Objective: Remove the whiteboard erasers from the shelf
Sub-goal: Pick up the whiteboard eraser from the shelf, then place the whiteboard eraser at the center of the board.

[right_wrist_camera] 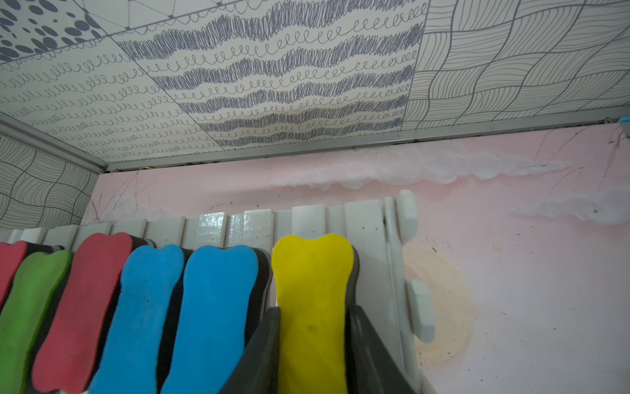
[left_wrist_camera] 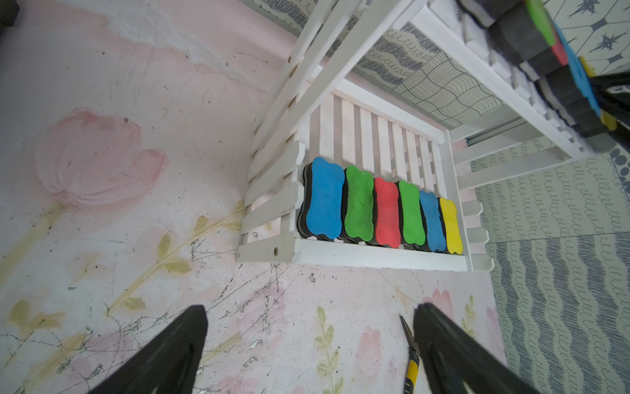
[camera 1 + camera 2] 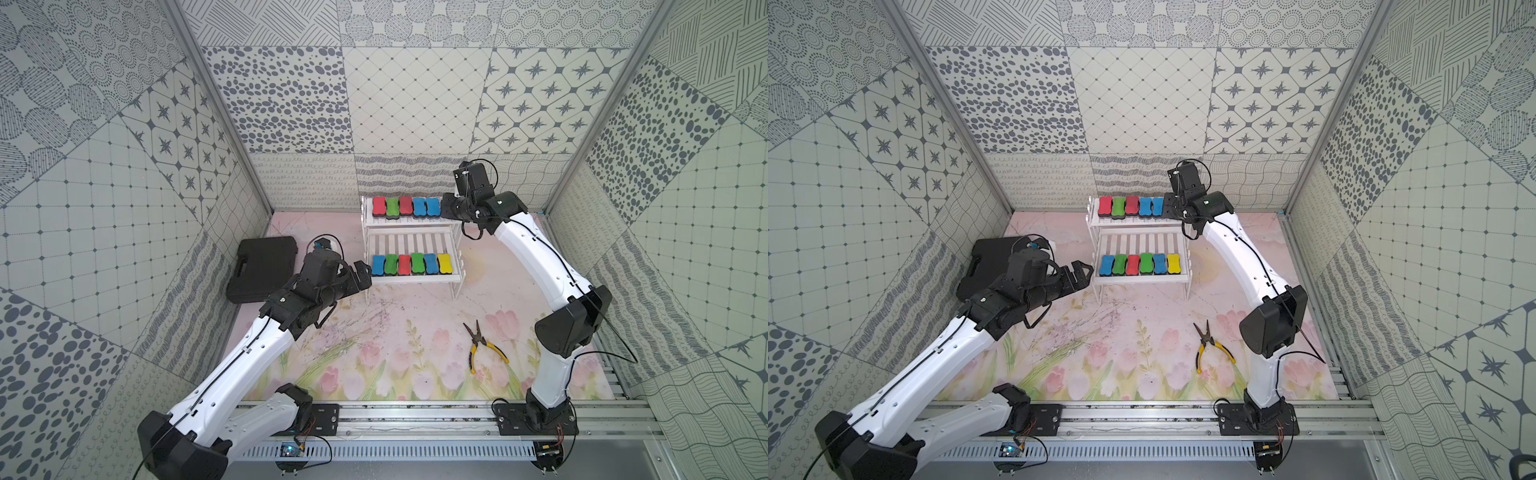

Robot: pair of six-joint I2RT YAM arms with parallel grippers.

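Right gripper (image 1: 313, 312) pinching yellow eraser (image 1: 312, 269), top tier (image 1: 306, 213) | left gripper (image 2: 310, 308) spread wide | advise: lift straight, clearing side rail (image 1: 421, 310) and blue eraser (image 1: 218, 290)

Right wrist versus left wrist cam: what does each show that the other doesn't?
Right wrist only: a close view of the right gripper, fingers against both sides of the upper tier's yellow eraser. Left wrist only: the lower tier's six erasers, the pliers, the open left gripper. Both: the shelf and the upper row, seen side-on and blurred in the left wrist view.
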